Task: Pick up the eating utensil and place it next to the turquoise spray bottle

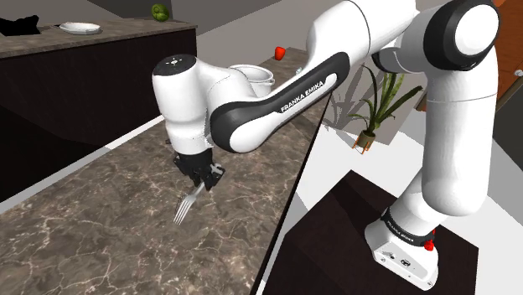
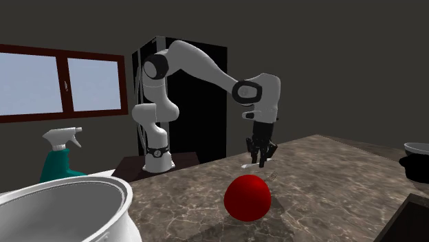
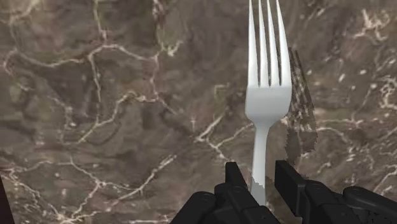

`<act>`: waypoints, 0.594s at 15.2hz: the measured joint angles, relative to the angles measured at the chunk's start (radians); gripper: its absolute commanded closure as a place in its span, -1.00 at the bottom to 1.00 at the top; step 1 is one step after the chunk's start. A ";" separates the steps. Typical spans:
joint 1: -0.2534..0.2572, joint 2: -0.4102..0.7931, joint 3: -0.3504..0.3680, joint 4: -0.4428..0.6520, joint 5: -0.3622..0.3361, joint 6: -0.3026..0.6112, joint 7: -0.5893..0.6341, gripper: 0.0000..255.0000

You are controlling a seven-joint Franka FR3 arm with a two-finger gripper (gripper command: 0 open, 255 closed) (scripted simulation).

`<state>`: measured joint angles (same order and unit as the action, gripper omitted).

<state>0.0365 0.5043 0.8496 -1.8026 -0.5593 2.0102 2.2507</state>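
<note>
Where the gripper (image 3: pixel 261 177) clasps it, the fork (image 3: pixel 267 105) is roughly level.

surface: brown marbled counter (image 1: pixel 100 235) | on it: 1 red thing (image 2: pixel 247 197) (round), 1 white pot (image 2: pixel 69 206)

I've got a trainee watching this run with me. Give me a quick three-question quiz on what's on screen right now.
1. True or false: the gripper is shut on the handle of the fork.
2. How is the fork placed? A: lying flat on the counter. B: held roughly level, just above the counter. C: lying on the floor.
3. Fill the gap: in the second exterior view, the turquoise ___ stands at the left, behind the white pot.

Key: 1 true; 2 B; 3 spray bottle.
</note>
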 measured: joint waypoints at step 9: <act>-0.024 -0.061 0.038 0.044 0.059 -0.083 -0.043 1.00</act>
<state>0.0126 0.4431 0.8874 -1.7588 -0.5006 1.9273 2.2079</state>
